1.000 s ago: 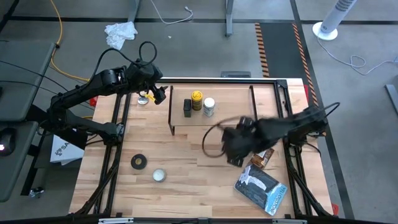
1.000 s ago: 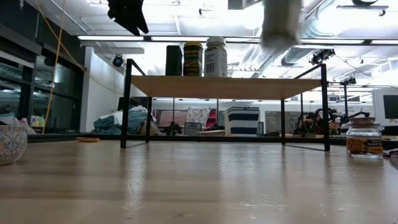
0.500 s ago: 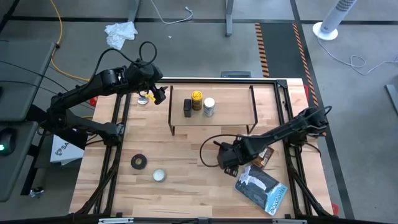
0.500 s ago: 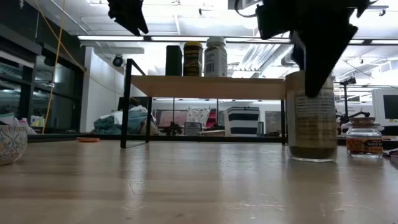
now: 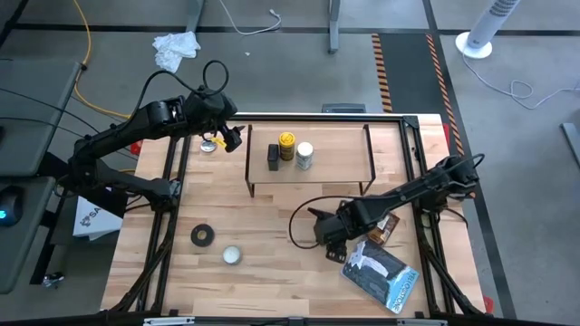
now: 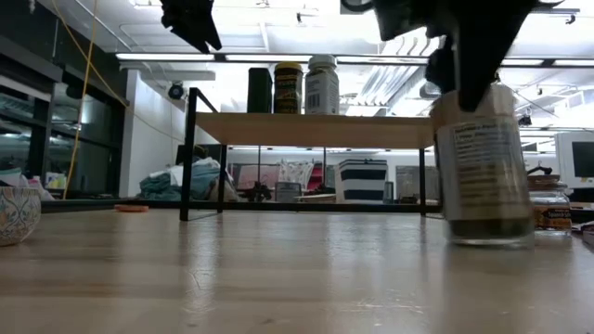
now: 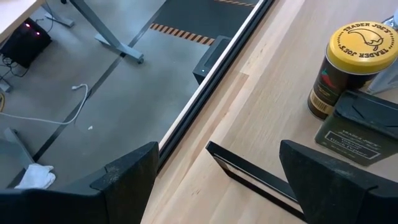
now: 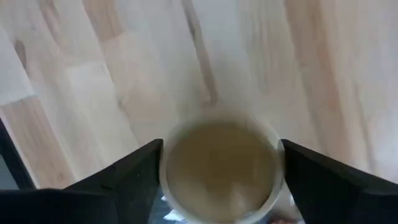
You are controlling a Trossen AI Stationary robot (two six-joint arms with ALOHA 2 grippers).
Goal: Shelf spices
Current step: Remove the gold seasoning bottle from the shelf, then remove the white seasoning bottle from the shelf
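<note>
inspector: count what stands on the shelf (image 5: pixel 335 154).

operator: three containers, grouped at its left end: a dark bottle (image 5: pixel 273 157), a yellow-lidded jar (image 5: pixel 286 145) and a white-capped bottle (image 5: pixel 304 156). the dark bottle touches or nearly touches the yellow-lidded jar; the white-capped bottle is just beside them.

inspector: your right gripper (image 5: pixel 328 232)?

operator: it is low over the table (image 5: pixel 263 226), in front of the shelf. one tan-lidded jar (image 6: pixel 483 172) stands upright on the wood directly below it, between my two fingers (image 8: pixel 134 177). the fingers flank the lid, but i cannot tell whether they press on it or stand clear.

inspector: other items near that gripper?

operator: one small jar (image 6: pixel 555 209) just beyond the tan-lidded jar, one brown packet (image 5: pixel 383 230) beside the wrist, and one blue-and-white package (image 5: pixel 377 272) near it, toward the table's front edge.

inspector: your left gripper (image 5: pixel 228 136)?

operator: raised off the shelf's left end, fingers spread, holding nothing. the yellow-lidded jar and dark bottle lie ahead of it.

inspector: anything more?

operator: one black tape roll (image 5: pixel 203 236) and one round tin (image 5: pixel 233 255), far from both grippers.
</note>
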